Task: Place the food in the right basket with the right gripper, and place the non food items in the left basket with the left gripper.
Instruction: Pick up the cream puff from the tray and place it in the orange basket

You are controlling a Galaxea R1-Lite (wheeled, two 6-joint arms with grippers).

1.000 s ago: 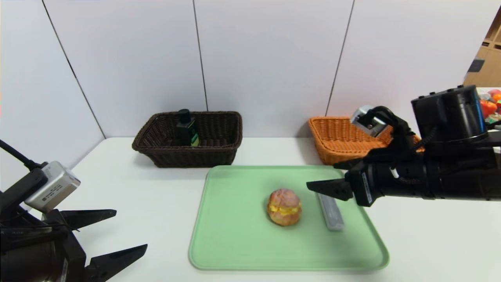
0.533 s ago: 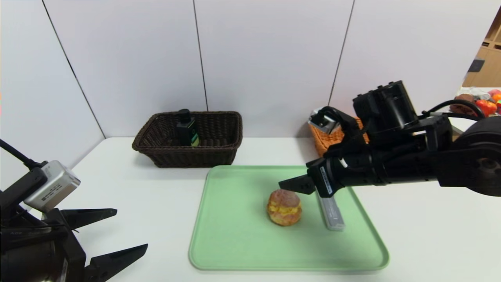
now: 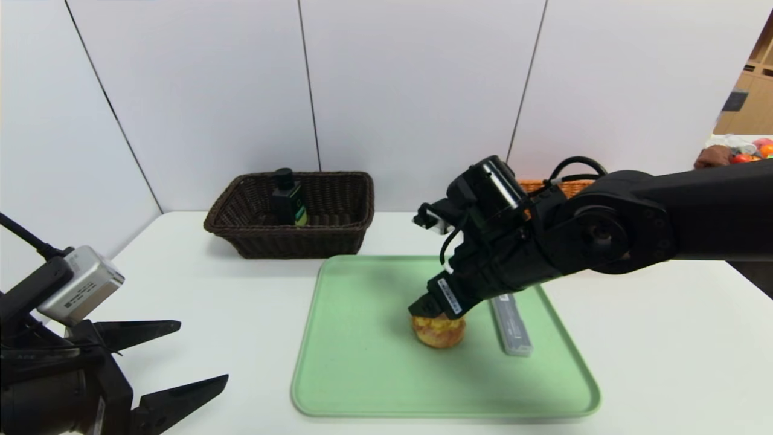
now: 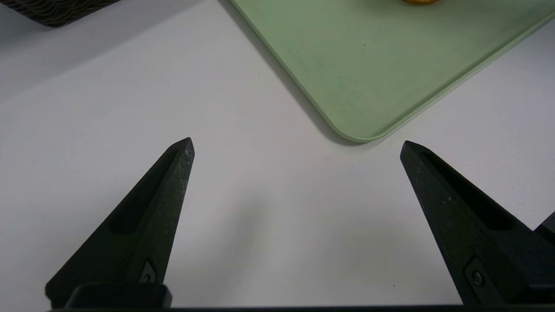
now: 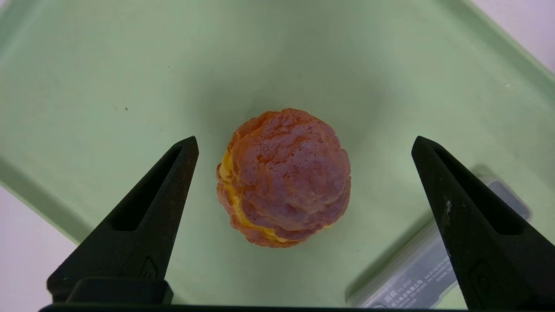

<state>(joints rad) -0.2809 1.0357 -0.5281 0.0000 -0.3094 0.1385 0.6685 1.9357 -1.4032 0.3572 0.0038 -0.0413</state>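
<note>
Right claw [image 5: 303,143] spread wide, bun [image 5: 284,177] dead centre between its fingers on the green tray [image 5: 108,65], grey case [image 5: 416,268] at five o'clock.

A lab-like test station: a bare white table [image 3: 211,290] stands against plain white wall panels [image 3: 410,90], with wooden shelving [image 3: 749,90] visible far right.

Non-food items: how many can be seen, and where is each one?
2. The black pump bottle stands in the dark brown basket; the grey case lies on the green tray beside the bun.
</note>
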